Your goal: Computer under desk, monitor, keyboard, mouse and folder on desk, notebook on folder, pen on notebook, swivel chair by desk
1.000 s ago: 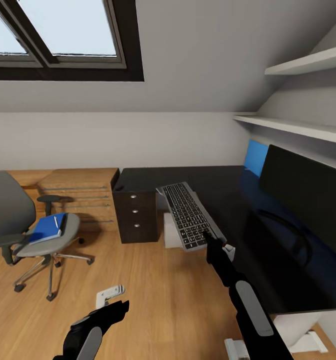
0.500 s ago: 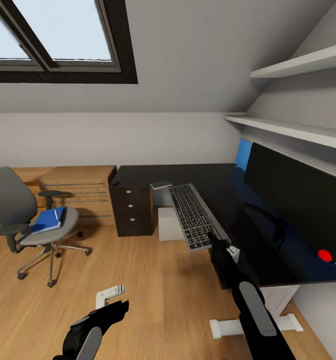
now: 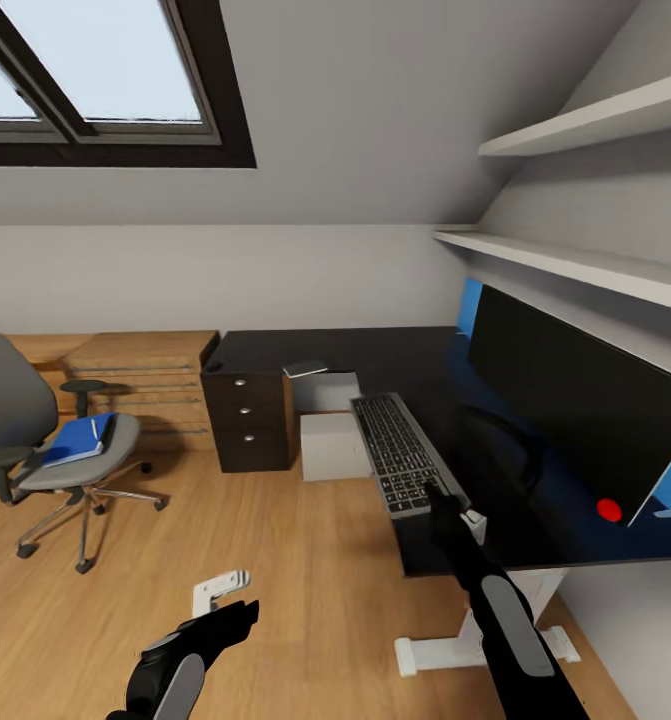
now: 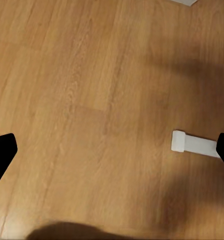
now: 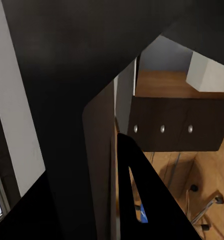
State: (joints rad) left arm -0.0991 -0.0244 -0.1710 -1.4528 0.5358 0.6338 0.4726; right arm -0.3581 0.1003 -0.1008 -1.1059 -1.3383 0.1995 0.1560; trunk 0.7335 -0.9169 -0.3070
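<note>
Keyboard (image 3: 403, 464) sits at centre frame in the head view, pinched at its near end by the right gripper (image 3: 437, 492), lying along the front edge of the black desk (image 3: 375, 350). To its right stands the monitor (image 3: 575, 400), black screen facing out, a red dot at its lower corner. The grey computer (image 3: 327, 446) stands on the floor under the desk, beside the black drawer unit (image 3: 247, 420). At the left edge, the swivel chair (image 3: 35, 440) carries the blue folder (image 3: 70, 440) on its seat, well apart from the desk. The left gripper (image 3: 230, 618) hangs at the bottom left over the wood floor (image 4: 81, 100); in the left wrist view its dark fingertips (image 4: 1, 152) stand far apart at the frame's sides, nothing between them.
</note>
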